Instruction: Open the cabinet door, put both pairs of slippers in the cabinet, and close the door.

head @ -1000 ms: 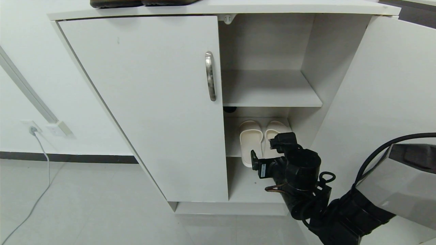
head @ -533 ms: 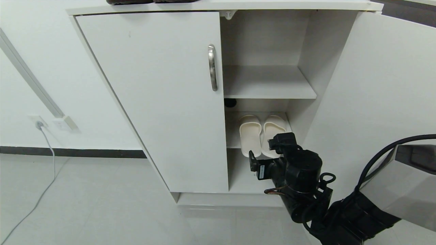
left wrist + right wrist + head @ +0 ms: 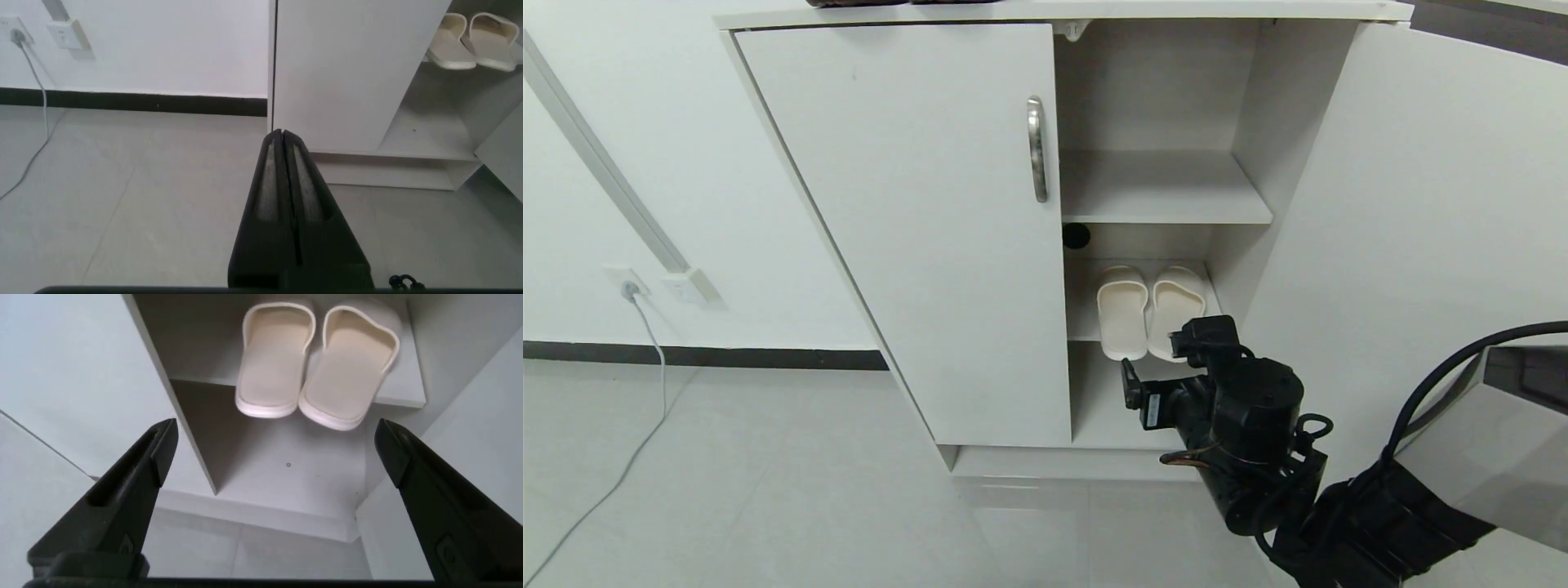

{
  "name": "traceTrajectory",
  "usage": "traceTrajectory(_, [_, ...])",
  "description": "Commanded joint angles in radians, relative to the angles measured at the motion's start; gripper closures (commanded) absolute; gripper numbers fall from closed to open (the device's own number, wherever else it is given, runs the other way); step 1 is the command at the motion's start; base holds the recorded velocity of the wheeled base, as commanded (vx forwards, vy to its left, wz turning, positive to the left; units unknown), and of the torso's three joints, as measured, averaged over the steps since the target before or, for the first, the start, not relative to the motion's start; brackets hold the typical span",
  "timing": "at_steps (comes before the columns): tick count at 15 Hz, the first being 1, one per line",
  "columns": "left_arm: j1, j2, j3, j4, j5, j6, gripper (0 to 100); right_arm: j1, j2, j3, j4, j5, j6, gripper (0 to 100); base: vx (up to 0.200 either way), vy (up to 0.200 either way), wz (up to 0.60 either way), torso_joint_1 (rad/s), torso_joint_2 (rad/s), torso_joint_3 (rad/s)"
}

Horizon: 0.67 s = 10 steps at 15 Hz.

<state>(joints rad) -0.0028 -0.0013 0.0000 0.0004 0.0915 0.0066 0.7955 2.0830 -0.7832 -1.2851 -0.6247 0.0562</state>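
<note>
Well, the tall white wooden cabinet (image 3: 1282,98) has its big right door (image 3: 1421,204) swung wide open, while its left door (image 3: 915,229) is shut. The pair of cream foam slippers (image 3: 1147,310) sits on the lower shelf (image 3: 1082,322), and the heels poke out a bit over the shelf's front edge. Two dark things (image 3: 858,2) lie on the cabinet's top, at the front edge above the shut door. I think they are the other pair.

The right black claw (image 3: 1168,359) hangs just in front of the cream slippers, a little lower. Its fingers are spread wide and hold nothing. The left black claw (image 3: 282,143) points forward, nearly level, pressed tight together, with nothing in it.

I think the dark pair comes next. To do it well, the right claw should pull straight back first, so it does not bump those poking heels. Then it should go up, pinch both dark slippers together, and set them deep on the upper shelf (image 3: 1168,192).
</note>
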Motion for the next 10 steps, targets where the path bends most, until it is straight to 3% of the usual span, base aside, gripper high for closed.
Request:
traceTrajectory(1, [0.0,0.001,0.0,0.0,0.001,0.001,100,0.001,-0.001,0.004,-0.005,0.0,-0.001,0,0.0,0.0,0.0,0.0,0.0,0.0])
traceTrajectory(6, [0.0,0.001,0.0,0.001,-0.004,0.0,100,0.005,0.0,0.013,-0.016,0.0,-0.013,0,0.0,0.0,0.0,0.0,0.0,0.0])
traceTrajectory(10, [0.0,0.001,0.0,0.0,-0.004,0.0,100,0.017,0.0,0.018,-0.014,0.0,-0.015,0,0.0,0.0,0.0,0.002,0.0,0.162])
